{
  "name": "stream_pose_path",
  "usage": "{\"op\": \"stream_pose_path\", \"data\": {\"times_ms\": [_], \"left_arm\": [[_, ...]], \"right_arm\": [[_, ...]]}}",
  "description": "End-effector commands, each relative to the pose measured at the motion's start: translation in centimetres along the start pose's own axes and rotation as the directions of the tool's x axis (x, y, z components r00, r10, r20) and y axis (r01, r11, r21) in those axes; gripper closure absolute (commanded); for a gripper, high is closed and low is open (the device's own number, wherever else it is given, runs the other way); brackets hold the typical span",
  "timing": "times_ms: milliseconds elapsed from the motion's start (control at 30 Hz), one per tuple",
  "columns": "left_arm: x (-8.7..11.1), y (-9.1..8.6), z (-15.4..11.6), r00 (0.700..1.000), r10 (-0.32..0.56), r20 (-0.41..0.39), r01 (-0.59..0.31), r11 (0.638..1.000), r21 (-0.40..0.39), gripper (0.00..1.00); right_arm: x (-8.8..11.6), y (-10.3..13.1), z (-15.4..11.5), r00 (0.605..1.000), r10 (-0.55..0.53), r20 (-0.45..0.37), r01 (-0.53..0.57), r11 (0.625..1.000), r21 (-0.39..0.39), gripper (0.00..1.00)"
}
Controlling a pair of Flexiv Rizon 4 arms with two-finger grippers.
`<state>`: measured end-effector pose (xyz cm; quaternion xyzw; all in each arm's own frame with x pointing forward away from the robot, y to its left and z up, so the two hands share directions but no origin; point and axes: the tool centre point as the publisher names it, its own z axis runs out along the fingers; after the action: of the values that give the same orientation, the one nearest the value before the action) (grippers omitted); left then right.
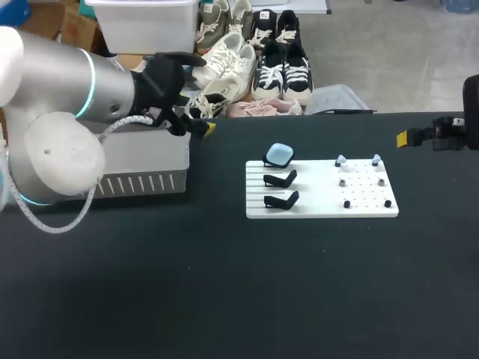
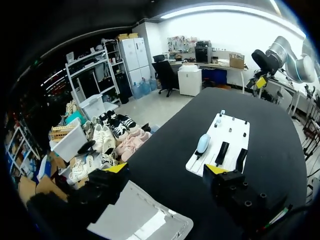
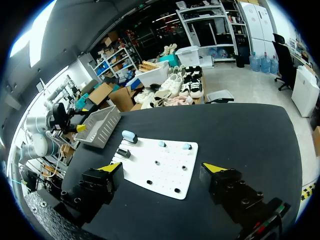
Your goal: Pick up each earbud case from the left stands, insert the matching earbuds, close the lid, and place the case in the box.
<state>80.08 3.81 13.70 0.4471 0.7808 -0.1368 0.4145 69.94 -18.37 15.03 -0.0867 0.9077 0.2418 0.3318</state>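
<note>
Pale-blue rounded earbud case (image 1: pixel 279 155) perched at flat white board's (image 1: pixel 322 203) rear-left corner; left gripper (image 2: pixel 165 169) and right gripper (image 3: pixel 161 167) gaping wide, empty.

On the table (image 1: pixel 224 284) the board (image 1: pixel 322 208) lies right of centre, with the earbud case (image 1: pixel 279 155) on the rearmost of three stands (image 1: pixel 281 179) along its left side, two earbuds (image 1: pixel 341 160) at its rear right, and the box (image 1: pixel 142 183) well off to the left.

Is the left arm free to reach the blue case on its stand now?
Probably yes: the left gripper hangs open by the box, only bare table lies between it and the case, and the right gripper is well aside.
</note>
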Motion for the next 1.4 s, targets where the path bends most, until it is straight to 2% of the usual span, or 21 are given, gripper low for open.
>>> {"op": "stream_pose_path", "data": {"times_ms": [33, 267, 533, 667, 800, 967, 1167, 1400], "left_arm": [[0.2, 0.2, 1.9, 0.988, 0.054, 0.148, -0.088, 0.967, 0.238, 0.00], [-0.2, -0.9, 3.2, 0.978, 0.106, 0.181, -0.165, 0.922, 0.349, 0.00], [-0.5, -1.3, 4.8, 0.977, 0.071, 0.199, -0.149, 0.899, 0.412, 0.00], [-0.8, -2.1, 5.7, 0.978, 0.021, 0.207, -0.114, 0.885, 0.451, 0.00], [-0.8, -3.3, 6.6, 0.979, 0.007, 0.202, -0.100, 0.885, 0.454, 0.00], [-0.6, -4.8, 8.0, 0.977, 0.071, 0.203, -0.159, 0.875, 0.457, 0.00], [-0.9, -5.0, 9.8, 0.972, 0.077, 0.222, -0.176, 0.865, 0.469, 0.00], [-1.0, -5.5, 11.7, 0.981, 0.065, 0.185, -0.147, 0.870, 0.472, 0.00]], "right_arm": [[0.0, -0.1, 0.0, 1.000, -0.001, -0.002, 0.001, 1.000, -0.004, 0.00], [0.0, -0.1, 0.0, 1.000, -0.001, -0.002, 0.001, 1.000, -0.004, 0.00], [0.0, -0.1, 0.0, 1.000, -0.001, -0.002, 0.001, 1.000, -0.004, 0.00], [0.0, -0.1, 0.0, 1.000, -0.001, -0.002, 0.001, 1.000, -0.004, 0.00], [0.0, -0.1, 0.0, 1.000, -0.001, -0.002, 0.001, 1.000, -0.004, 0.00], [0.0, -0.1, 0.0, 1.000, -0.001, -0.002, 0.001, 1.000, -0.004, 0.00], [0.0, -0.1, 0.0, 1.000, -0.001, -0.002, 0.001, 1.000, -0.004, 0.00], [0.0, -0.1, 0.0, 1.000, -0.001, -0.002, 0.001, 1.000, -0.004, 0.00]]}}
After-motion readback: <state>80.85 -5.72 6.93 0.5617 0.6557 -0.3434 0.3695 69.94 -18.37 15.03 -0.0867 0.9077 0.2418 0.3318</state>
